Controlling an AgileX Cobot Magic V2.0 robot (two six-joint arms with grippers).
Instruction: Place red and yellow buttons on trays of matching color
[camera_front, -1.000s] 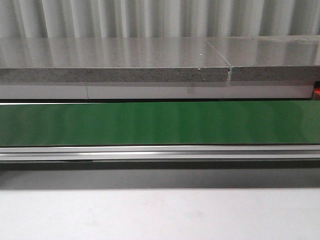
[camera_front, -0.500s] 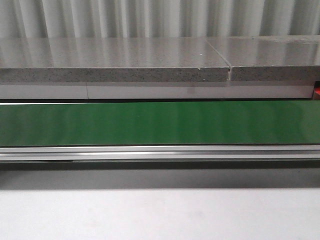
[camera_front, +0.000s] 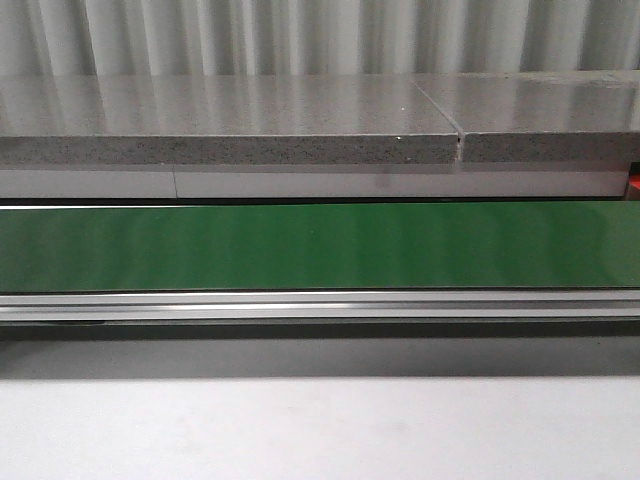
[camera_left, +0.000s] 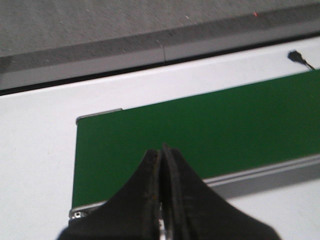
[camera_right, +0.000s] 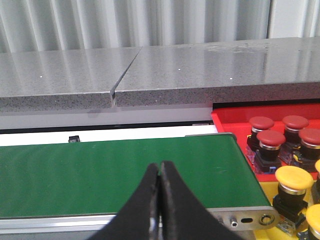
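Observation:
In the right wrist view, several red buttons (camera_right: 270, 140) stand in a red tray (camera_right: 225, 119) just past the end of the green belt (camera_right: 115, 172). Yellow buttons (camera_right: 291, 179) stand in a yellow tray (camera_right: 266, 186) beside it. My right gripper (camera_right: 160, 168) is shut and empty, hovering over the belt's near edge. My left gripper (camera_left: 161, 150) is also shut with nothing in it, above the other end of the green belt (camera_left: 200, 130). No button lies on the belt (camera_front: 320, 245) in the front view, and neither gripper shows there.
A grey stone ledge (camera_front: 230, 125) runs behind the belt, with a corrugated wall above it. An aluminium rail (camera_front: 320, 305) edges the belt's near side, then a white table surface (camera_front: 320, 430). A small black connector (camera_left: 295, 56) lies on the white surface beyond the belt.

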